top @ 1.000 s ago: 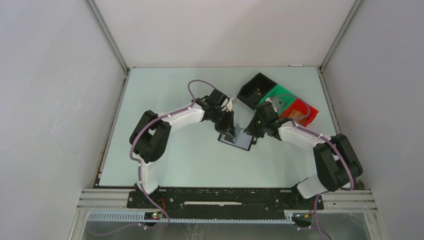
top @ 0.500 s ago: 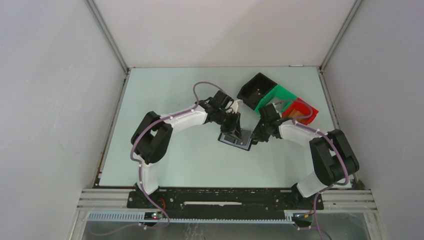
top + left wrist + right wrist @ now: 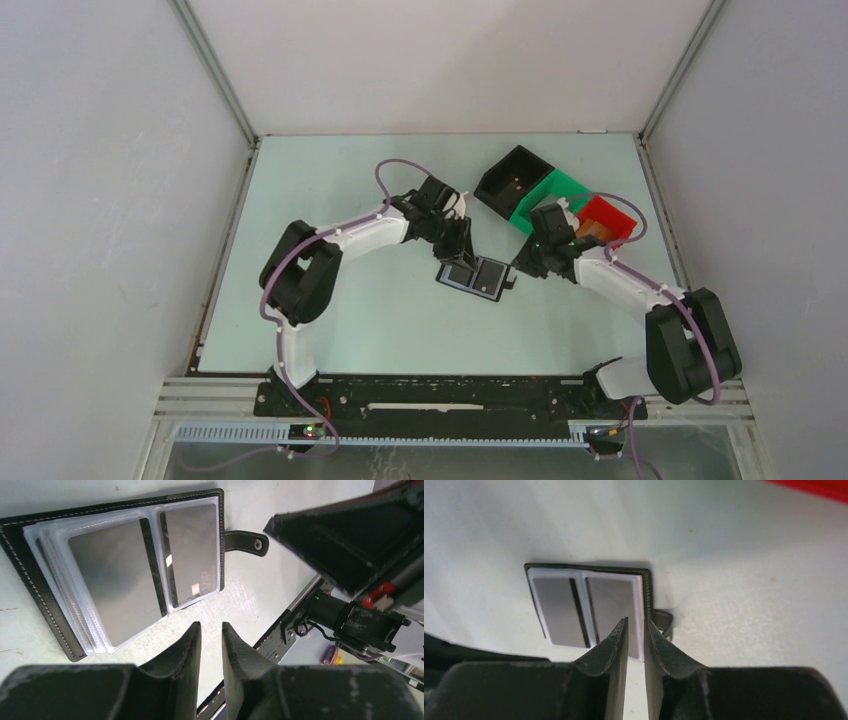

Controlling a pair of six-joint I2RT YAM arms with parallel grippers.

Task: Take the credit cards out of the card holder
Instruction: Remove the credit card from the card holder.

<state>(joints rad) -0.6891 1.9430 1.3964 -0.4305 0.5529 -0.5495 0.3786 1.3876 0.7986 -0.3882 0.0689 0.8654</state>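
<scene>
Card holder (image 3: 476,276) lies open and flat on the table (image 3: 330,200), mid-way between both arms. Behind it to the right we see a black bin (image 3: 510,178), green bin (image 3: 545,195) and red bin (image 3: 605,218) in a row, apart from it. Left gripper (image 3: 461,252) is over the holder's left half, fingers nearly together with a thin slit, gripping nothing; it does not touch the holder. Right gripper (image 3: 524,264) sits just beside the right edge, likewise nearly closed and empty. Credit cards (image 3: 117,575) sit in clear sleeves, one grey card showing per half. Closure tab (image 3: 245,542) sticks out flat from the right edge.
</scene>
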